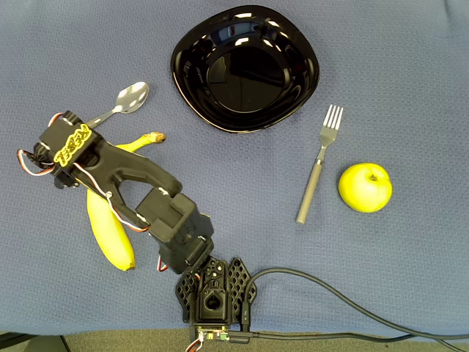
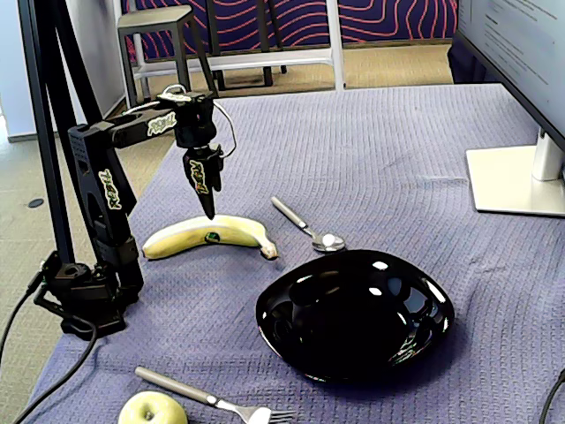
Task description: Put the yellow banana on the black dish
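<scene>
Tool (image 2: 211, 210) tip-down just above yellow banana (image 2: 212, 237), black dish (image 2: 355, 316) near, apart

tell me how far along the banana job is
Nothing is finished: the yellow banana lies on the cloth, apart from the black dish, whose well holds nothing. In hand: the tool hangs tips down just above the banana's middle, not gripping it. Left: grasp, lift, carry to the dish, release.

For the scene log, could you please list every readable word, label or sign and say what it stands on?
Yellow lettering on the black arm: stylised, not legible in the overhead or fixed view.
Green sticker on the yellow banana: too small to read.
Monitor at the fixed view's right edge: text too blurred to read.
</scene>
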`<state>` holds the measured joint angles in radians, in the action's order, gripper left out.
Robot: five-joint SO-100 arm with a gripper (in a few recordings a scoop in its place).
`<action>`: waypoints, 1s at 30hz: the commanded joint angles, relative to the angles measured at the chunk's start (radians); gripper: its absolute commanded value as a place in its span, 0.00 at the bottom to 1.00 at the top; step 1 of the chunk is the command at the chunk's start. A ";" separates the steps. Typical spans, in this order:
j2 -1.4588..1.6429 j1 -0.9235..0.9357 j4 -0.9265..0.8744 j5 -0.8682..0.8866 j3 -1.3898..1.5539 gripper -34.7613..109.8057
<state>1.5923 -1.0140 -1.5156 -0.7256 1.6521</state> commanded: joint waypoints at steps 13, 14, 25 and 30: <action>0.066 -0.008 0.014 -0.035 0.074 0.51; 0.064 -0.011 0.020 -0.034 0.080 0.51; 0.074 -0.054 0.055 -0.021 0.094 0.51; 0.063 -0.071 0.067 -0.009 0.103 0.51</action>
<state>1.6230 -1.0799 -1.4650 -0.7501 1.7702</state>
